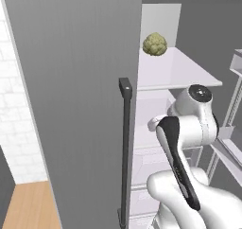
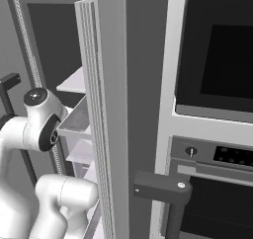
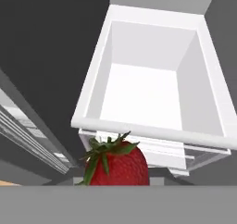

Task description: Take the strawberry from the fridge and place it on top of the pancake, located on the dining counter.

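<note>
Inside the grey fridge point(image 1: 71, 105), a glossy red strawberry point(image 3: 118, 165) fronts a white boxy bin point(image 3: 152, 98).

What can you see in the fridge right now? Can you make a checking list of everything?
Surface: white fridge shelf carries one item; white bin sits below the hand.
Job's things: strawberry sits right at the gripper in the hand view; fridge has both doors open; pancake and counter: nothing seen.
Clutter: pale-green lumpy ball on the shelf.
Grippers: fingertips hidden; grip on the berry cannot be told.
Cables: nothing seen.
Surroundings: black-glass oven beside the fridge; white brick wall.
</note>
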